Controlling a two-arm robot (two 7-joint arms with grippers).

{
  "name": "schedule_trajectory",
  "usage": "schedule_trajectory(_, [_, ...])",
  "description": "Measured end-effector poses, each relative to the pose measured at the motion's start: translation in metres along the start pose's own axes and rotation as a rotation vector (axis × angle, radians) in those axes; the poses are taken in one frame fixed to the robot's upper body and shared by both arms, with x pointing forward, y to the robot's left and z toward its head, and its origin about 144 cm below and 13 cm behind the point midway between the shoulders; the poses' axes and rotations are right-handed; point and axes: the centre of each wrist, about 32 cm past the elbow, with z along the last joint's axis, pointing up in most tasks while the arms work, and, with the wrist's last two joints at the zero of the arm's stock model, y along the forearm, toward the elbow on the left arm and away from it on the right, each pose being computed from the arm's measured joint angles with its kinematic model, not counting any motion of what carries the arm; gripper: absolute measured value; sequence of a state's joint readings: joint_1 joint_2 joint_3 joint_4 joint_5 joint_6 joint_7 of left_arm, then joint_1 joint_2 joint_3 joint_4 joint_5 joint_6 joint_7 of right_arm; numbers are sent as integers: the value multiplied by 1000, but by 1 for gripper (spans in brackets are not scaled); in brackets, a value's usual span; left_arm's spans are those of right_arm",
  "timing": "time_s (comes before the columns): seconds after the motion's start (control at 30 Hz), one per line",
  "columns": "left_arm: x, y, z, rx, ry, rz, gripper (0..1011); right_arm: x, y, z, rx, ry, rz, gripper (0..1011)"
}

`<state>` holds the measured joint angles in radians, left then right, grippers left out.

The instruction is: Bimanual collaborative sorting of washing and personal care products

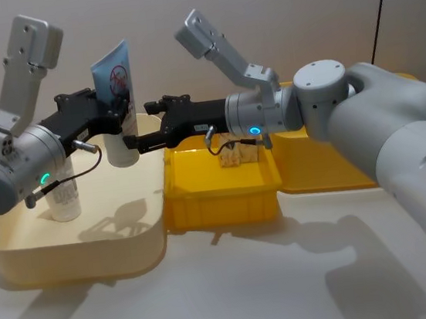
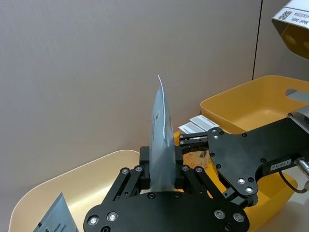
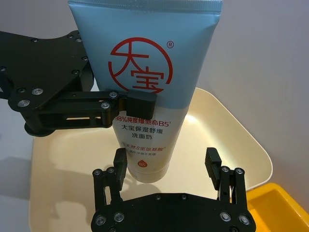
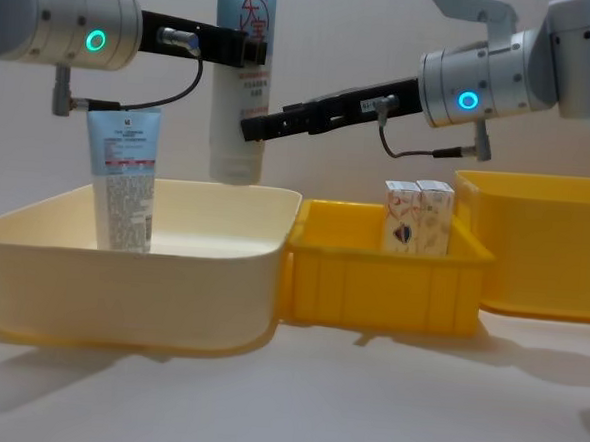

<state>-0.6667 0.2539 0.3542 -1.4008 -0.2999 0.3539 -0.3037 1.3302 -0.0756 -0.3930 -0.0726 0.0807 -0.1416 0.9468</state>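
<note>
3 bins sit in a row: cream bin [image 4: 121,281] on the left, middle yellow bin [image 4: 381,286], far yellow bin [image 4: 533,256]. over the cream bin's open floor, left gripper [image 4: 245,50] clamps held tube [image 4: 240,107] upright, crimp up, cap down. right gripper [image 3: 165,159] gapes wide around its cap end. second tube [image 4: 125,176] stands inside the cream bin; 2 cartons [image 4: 417,216] stand in the middle yellow bin.

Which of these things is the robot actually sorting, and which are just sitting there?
Part of the job:
- tall pale-blue squeeze tube, gripped by the left gripper, with the right gripper open around its lower end
- second pale-blue tube, standing in the cream plastic bin
- two small white cartons in the small yellow plastic bin

Just containers:
- those two bins
- large yellow plastic bin on the right
</note>
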Motion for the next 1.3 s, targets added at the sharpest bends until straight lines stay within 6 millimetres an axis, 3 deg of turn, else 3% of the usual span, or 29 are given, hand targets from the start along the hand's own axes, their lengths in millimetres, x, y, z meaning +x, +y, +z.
schedule_trajectory(1.3, [-3, -3, 0, -16, 0, 28, 267, 0, 0, 0, 0, -1, -1, 1001])
